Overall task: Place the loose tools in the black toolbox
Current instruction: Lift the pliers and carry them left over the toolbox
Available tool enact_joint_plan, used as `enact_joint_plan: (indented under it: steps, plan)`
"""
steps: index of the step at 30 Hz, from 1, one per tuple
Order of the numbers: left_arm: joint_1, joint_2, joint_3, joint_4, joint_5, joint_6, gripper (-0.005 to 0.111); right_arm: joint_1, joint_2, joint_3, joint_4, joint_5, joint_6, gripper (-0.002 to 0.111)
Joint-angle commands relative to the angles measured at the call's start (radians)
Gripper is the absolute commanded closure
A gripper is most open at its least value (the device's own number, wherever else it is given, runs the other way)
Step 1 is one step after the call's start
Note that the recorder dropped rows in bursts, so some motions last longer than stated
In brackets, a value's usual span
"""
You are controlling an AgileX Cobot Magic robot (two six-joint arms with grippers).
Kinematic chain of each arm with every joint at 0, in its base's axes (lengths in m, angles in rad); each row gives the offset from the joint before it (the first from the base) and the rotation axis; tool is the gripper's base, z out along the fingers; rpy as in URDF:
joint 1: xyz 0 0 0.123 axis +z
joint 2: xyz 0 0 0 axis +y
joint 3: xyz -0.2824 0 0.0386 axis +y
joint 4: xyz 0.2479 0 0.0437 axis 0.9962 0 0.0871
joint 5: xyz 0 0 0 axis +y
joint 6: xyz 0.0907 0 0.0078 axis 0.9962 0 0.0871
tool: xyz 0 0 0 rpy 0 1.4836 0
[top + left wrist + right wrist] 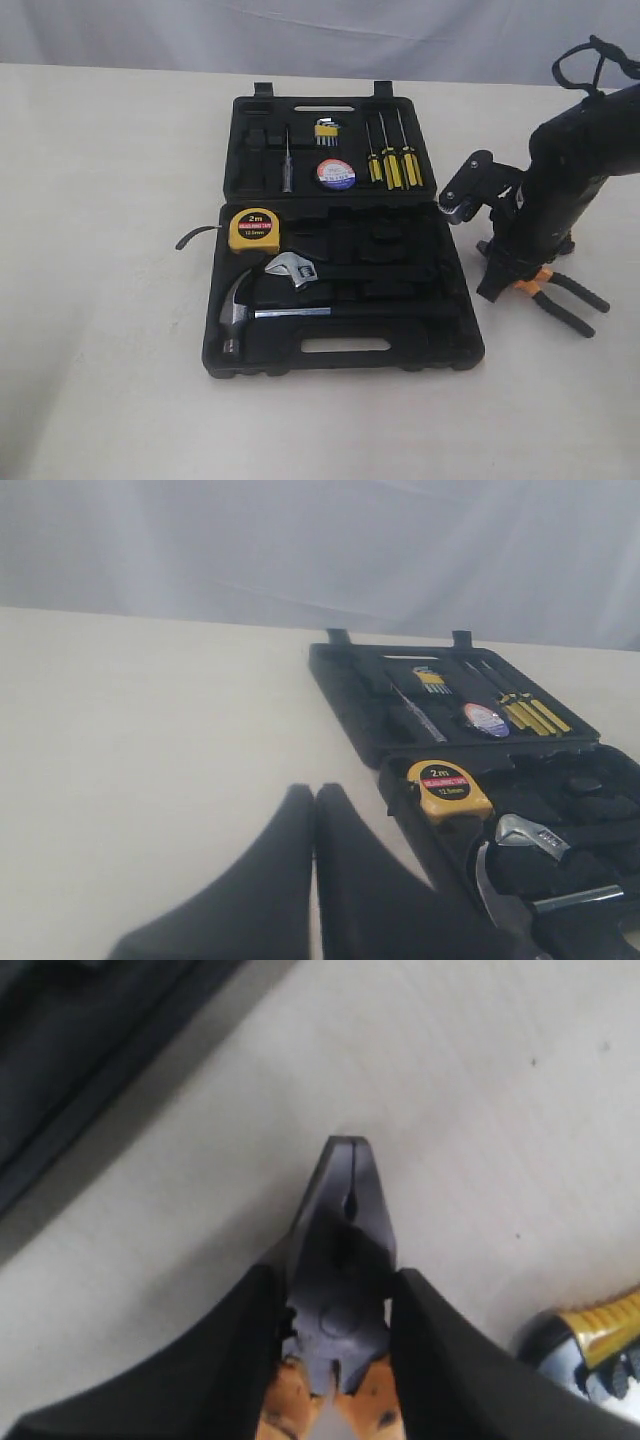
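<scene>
Orange-and-black-handled steel pliers (340, 1260) lie flat on the cream table (100, 350), just beside the right edge of the open black plastic toolbox (345, 362). My right fingers (335, 1278) have closed on them: one black pad presses each side of the dark head at its pivot, and the nose sticks out past my fingertips. My right arm slants down from the upper right, its wrist tipped steeply onto the pliers, whose handles (565, 300) splay out from under it.

Near the pliers, one end of the yellow-black utility knife (600, 1345) rests on the table.

Inside the box, the yellow tape measure (253, 230) sits in the upper left pocket of the base. The black tape roll with blue-white label (336, 174) is in the lid.

My left fingers (313, 792) are pressed together with nothing between them, held well above the table near the toolbox.
</scene>
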Motion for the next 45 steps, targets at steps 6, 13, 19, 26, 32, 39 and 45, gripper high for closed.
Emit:
enact_joint_plan:
  steps: [6,13,19,26,32,39,45]
  plan:
    - [-0.006,-0.002,0.003,0.006,-0.004,-0.001,0.107,0.051,-0.148,-0.01,0.094,-0.087,0.003,0.109]
    - [-0.006,-0.002,0.003,0.006,-0.004,-0.001,0.107,0.104,-0.23,-0.111,0.19,-0.01,-0.049,0.109]
    - [-0.006,-0.002,0.003,0.006,-0.004,-0.001,0.107,0.207,-0.223,-0.152,0.389,-0.075,-0.289,0.109]
    - [-0.006,-0.002,0.003,0.006,-0.004,-0.001,0.107,0.241,-0.144,-0.152,0.408,-0.118,-0.424,0.109]
    - [-0.006,-0.002,0.003,0.006,-0.004,-0.001,0.107,0.241,-0.065,-0.152,0.406,-0.201,-0.491,0.109]
    - [-0.006,-0.002,0.003,0.006,-0.004,-0.001,0.107,0.241,-0.042,-0.152,0.406,-0.277,-0.614,0.109]
    - [-0.006,-0.002,0.003,0.006,-0.004,-0.001,0.107,0.239,-0.007,-0.152,0.406,-0.275,-0.644,0.109]
